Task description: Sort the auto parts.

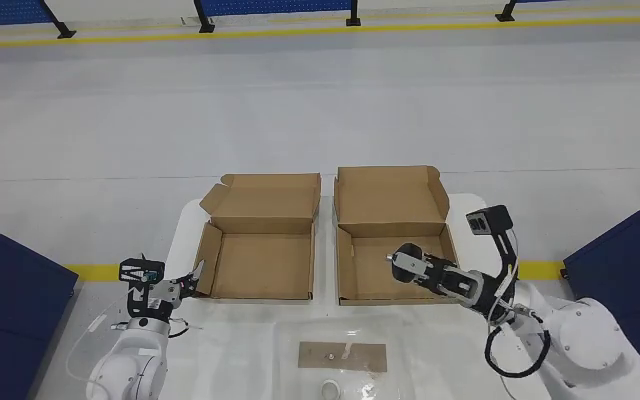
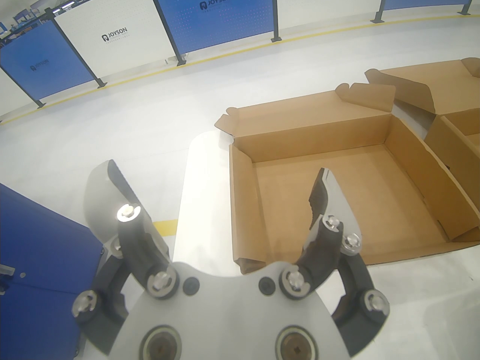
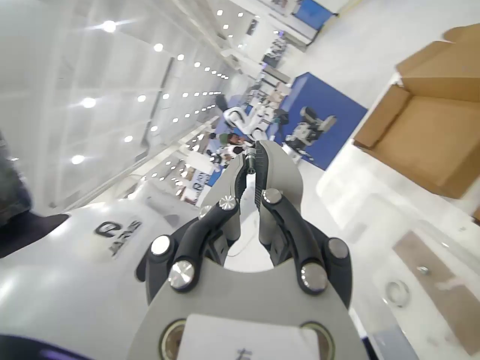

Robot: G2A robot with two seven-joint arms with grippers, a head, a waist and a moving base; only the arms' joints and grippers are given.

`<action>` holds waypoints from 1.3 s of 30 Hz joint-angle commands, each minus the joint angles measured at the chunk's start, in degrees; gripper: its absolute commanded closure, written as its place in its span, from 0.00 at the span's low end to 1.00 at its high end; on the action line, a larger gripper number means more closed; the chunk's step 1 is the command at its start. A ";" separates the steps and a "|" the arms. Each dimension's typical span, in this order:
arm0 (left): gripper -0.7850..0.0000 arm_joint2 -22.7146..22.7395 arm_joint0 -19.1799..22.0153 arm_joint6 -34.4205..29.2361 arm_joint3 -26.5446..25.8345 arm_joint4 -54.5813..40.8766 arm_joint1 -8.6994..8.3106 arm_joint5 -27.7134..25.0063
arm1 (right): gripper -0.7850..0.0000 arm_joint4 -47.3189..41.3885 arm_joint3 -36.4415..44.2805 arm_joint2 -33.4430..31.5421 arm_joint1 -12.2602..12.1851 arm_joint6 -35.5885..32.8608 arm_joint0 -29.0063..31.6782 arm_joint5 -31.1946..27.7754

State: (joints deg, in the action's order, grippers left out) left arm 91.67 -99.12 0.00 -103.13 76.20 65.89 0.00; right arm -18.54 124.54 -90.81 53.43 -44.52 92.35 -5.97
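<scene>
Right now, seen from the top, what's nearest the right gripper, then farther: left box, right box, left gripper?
1. Right box, beneath the right gripper and its part.
2. Left box, next over.
3. Left gripper, beyond that box.

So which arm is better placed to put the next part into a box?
Right. The right tool is shut on a small metal part and hangs over the right-hand box; the left tool is open and empty beside the other box.
</scene>
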 commanded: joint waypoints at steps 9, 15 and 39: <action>0.00 0.00 0.00 0.00 0.00 0.00 0.00 0.00 | 1.00 23.06 -0.83 6.03 -0.27 3.08 -5.47 15.82; 0.00 0.00 0.00 0.00 0.00 0.00 0.00 0.00 | 1.00 23.22 -1.09 6.87 -0.18 3.30 -5.93 16.15; 0.00 0.00 0.00 0.00 0.00 0.00 0.00 0.00 | 1.00 55.08 -12.31 26.06 1.49 -4.43 -23.44 39.76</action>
State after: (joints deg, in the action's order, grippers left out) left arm 91.67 -99.12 0.00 -103.13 76.20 65.89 0.00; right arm 36.20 112.40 -65.41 54.78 -48.88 69.53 33.32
